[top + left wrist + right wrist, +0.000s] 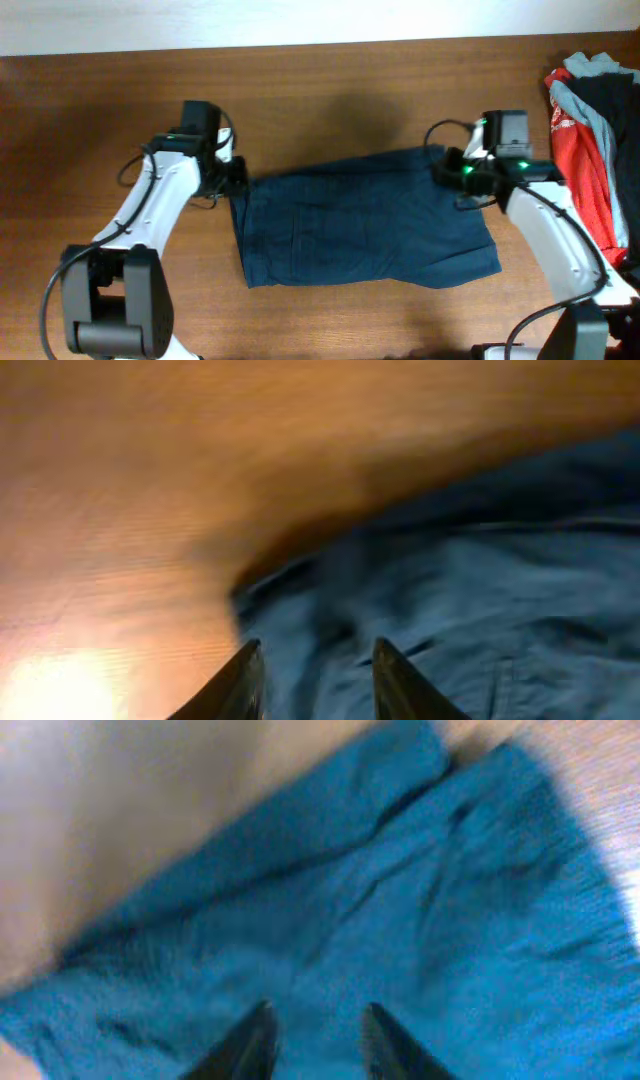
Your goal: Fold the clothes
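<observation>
The left gripper [237,181] hovered a little above the table [330,90], pointing toward the right, with the navy garment [365,220] beginning right at its tips: the cloth's near upper corner lay just ahead of and under them. In the left wrist view its fingers [240,685] stood partly apart, with rumpled blue cloth showing in the gap between them and bare wood to the side of the left-hand one; nothing looked pinched between the tips, so the jaws were open and empty as far as could be seen. From that gripper the garment spread away to the right, flat on the wood, a broad, roughly rectangular shape with a seam line running across it and its lower edge reaching back toward the robot's side. At the garment's far upper corner sat the right gripper [452,172], pointing left across the cloth; whether it touched the cloth or how far above it was could not be told. In the right wrist view its two dark fingers [250,1045] were likewise parted, blue fabric filling the space between and ahead of them, and no fold was caught in the tips. Well behind this gripper, at the table's right edge, lay a heap with a red garment [580,160] and a grey-blue garment [598,68], apart from the navy one.
</observation>
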You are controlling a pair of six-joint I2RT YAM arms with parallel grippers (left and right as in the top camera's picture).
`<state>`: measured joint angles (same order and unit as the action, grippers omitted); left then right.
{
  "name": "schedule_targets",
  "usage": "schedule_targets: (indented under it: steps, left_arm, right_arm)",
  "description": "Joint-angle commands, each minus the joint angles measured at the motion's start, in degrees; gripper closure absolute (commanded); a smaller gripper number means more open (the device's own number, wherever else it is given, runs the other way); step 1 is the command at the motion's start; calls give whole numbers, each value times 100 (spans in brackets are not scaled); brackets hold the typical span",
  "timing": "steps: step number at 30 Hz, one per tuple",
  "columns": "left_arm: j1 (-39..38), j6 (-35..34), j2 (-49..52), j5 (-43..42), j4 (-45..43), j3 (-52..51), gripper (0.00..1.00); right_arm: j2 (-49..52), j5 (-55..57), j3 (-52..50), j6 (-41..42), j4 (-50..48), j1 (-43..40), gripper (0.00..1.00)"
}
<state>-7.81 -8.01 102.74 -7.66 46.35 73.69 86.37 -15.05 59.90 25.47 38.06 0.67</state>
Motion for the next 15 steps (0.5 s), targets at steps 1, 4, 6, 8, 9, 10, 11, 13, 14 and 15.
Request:
schedule_targets:
  steps: [1,4,6,8,9,10,11,13,14,15]
  left_arm:
    - [-245,739,365,-201,-227,57,65]
    - [-291,809,739,-160,-437,57,66]
    - [-284,811,957,-127,-568,57,73]
    - [-229,807,988,164,-533,59,99]
    - [-205,807,942,199,-490,70,100]
    - [-164,807,890,240,-455,85,100]
    - [-98,807,807,291,-409,122,100]
    - [13,807,643,369,-367,184,100]
    - [83,807,527,420,-361,216,100]
    - [203,807,339,498,-363,262,100]
  right_arm:
    - [323,-76,-111,-160,197,544,78]
    - [625,33,-129,-256,269,835,82]
    - [811,68,-129,-256,267,916,83]
    - [951,168,-129,-254,271,903,83]
    - [975,208,-129,-256,273,901,83]
    - [1038,315,-129,-254,273,903,83]
    - [1075,374,-131,-254,273,903,82]
    - [1178,479,-138,-254,278,903,82]
    - [1255,535,-140,-254,280,903,82]
    - [1419,566,-140,-249,286,903,83]
